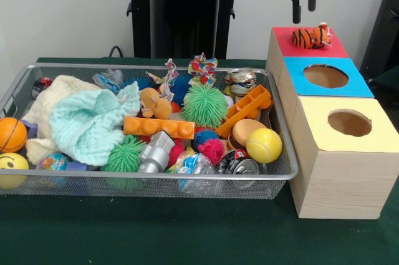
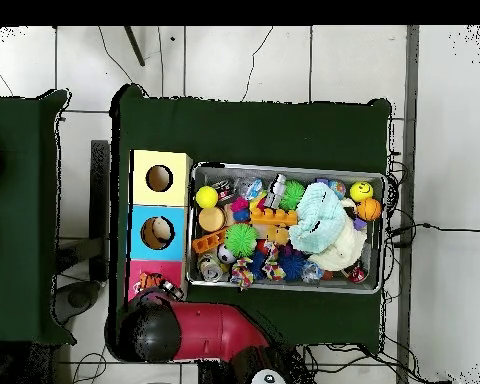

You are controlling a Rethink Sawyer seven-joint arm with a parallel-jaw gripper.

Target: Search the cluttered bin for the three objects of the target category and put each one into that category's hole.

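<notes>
Nearest the camera: yellow-topped box (image 1: 345, 153), then blue-topped box (image 1: 324, 77), then red-topped box (image 1: 305, 43), lined up along one table edge beside the bin (image 1: 149, 178). Tiger (image 1: 310, 37) lies on the red top over the hole, apparently not dropped through. Gripper (image 1: 303, 4) hangs just above it, fingers fully open, empty. Judged: delivery step ending. Next: confirm the tiger falls in, then fetch the tan plush (image 1: 153, 104) mid-bin. Duck not located.

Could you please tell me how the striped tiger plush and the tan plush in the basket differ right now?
The tiger is orange with black stripes; the tan plush is plain brown. The tiger lies on the red box top, below the open end effector; the tan plush sits in the bin among clutter. Both are small plush animals.
</notes>
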